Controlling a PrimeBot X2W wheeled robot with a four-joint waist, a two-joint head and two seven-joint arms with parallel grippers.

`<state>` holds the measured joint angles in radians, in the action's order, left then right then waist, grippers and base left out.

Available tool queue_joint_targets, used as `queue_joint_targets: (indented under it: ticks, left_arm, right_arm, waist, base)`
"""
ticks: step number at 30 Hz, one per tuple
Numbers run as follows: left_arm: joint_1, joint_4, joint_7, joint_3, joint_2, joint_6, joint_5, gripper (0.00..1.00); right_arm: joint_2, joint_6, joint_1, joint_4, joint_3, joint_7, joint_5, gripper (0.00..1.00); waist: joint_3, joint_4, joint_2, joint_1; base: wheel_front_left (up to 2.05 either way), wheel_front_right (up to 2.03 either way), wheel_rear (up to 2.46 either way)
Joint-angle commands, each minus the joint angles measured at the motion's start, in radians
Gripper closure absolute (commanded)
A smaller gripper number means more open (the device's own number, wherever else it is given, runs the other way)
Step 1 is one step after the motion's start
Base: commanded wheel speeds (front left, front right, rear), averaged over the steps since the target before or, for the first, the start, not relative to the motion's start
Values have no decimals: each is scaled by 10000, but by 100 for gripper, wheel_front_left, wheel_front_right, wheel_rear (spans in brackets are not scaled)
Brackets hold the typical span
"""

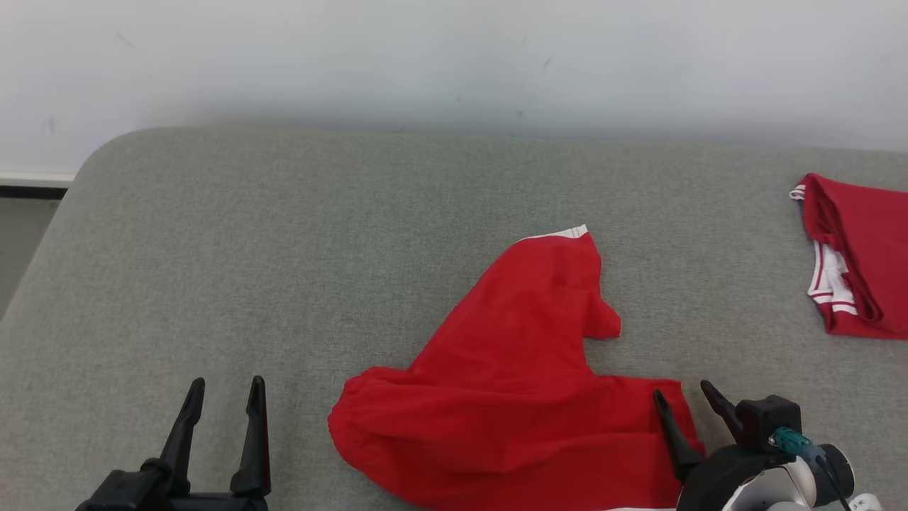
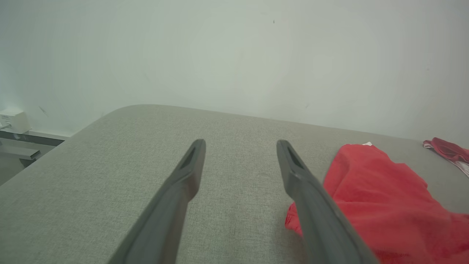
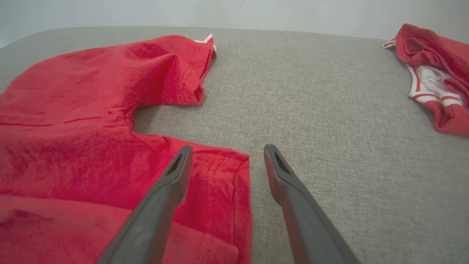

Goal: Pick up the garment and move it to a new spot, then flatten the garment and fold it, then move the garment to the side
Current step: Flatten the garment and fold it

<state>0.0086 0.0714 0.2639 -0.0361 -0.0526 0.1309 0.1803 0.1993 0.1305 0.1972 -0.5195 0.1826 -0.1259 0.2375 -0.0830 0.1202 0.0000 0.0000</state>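
A crumpled red garment [image 1: 511, 369] with white trim lies on the grey padded surface [image 1: 284, 248], near the front middle. My left gripper [image 1: 225, 390] stands open at the lower left, apart from the cloth and empty. In the left wrist view the garment [image 2: 381, 198] lies to the right of my left gripper [image 2: 241, 146]. At the garment's right edge my right gripper [image 1: 681, 392] stands open. In the right wrist view, one finger is over the garment [image 3: 91, 139] and the other over bare surface, with the right gripper [image 3: 226, 150] holding nothing.
A second red piece of clothing [image 1: 858, 255] with white striped trim lies at the far right of the surface; it also appears in the right wrist view [image 3: 436, 77]. A pale wall [image 1: 454, 64] runs behind. The surface's left edge [image 1: 42, 241] drops to the floor.
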Motion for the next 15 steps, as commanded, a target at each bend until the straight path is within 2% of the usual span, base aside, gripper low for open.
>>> queue_joint_targets:
  ticks: [1,2,3,4,5,6,15]
  left_arm:
    - [-124,58,0,35,9,-16,71,0]
    - [-153,72,0,35,10,-16,93,0]
    - [-174,89,1,31,11,-16,116,0]
    - [-174,89,1,31,11,-16,116,0]
    - [-194,110,1,30,13,-16,147,0]
    - [-218,127,0,19,15,-16,167,0]
    - [-426,290,0,128,21,-16,279,0]
  right_arm:
    - [72,-1,207,-331,43,132,92,0]
    - [54,-1,275,-463,77,167,111,0]
    - [42,-1,335,-618,123,246,160,17]
    - [42,-1,335,-618,123,246,160,17]
    - [41,-1,390,-771,171,337,198,62]
    - [50,-1,464,-864,208,345,214,100]
    - [350,-1,1550,-1191,-136,-427,303,100]
  waist:
    - [-210,223,0,0]
    - [-240,252,0,0]
    - [-270,276,0,0]
    - [-270,276,0,0]
    - [-298,288,0,0]
    - [-321,291,0,0]
    - [-474,168,0,0]
  base:
    - [0,0,0]
    - [0,0,0]
    - [0,0,0]
    - [0,0,0]
    - [0,0,0]
    - [0,0,0]
    - [0,0,0]
